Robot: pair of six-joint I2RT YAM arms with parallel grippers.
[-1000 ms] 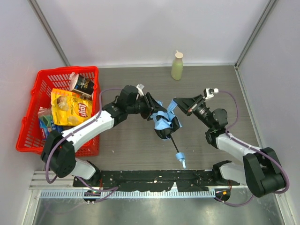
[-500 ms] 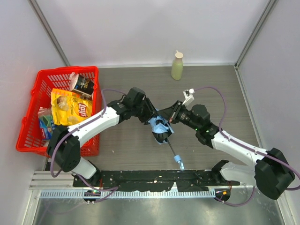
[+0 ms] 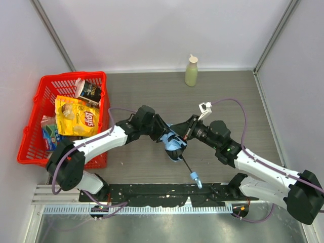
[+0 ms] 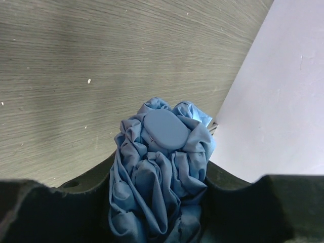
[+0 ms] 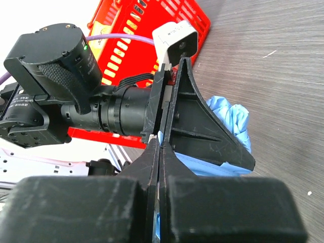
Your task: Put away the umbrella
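Observation:
The umbrella (image 3: 173,144) is a bunched sky-blue bundle at the table's middle. Its thin black shaft runs down to the light-blue handle (image 3: 195,177) near the front edge. My left gripper (image 3: 165,135) is shut on the bundle from the left. In the left wrist view the fabric (image 4: 157,172) fills the space between the jaws, with the cap (image 4: 166,129) on top. My right gripper (image 3: 183,132) comes from the right, pressed against the left gripper. Its fingers (image 5: 161,139) are shut on a thin strip of blue umbrella fabric (image 5: 230,119).
A red basket (image 3: 30,152) with a yellow chips bag (image 3: 76,115) and other packs stands at the left, also in the right wrist view (image 5: 152,30). A pale green bottle (image 3: 191,72) stands at the back wall. White walls enclose the table.
My right gripper has moved left and closer, from apart to right against the left gripper and the bundle. The umbrella and left gripper have shifted slightly down and forward.

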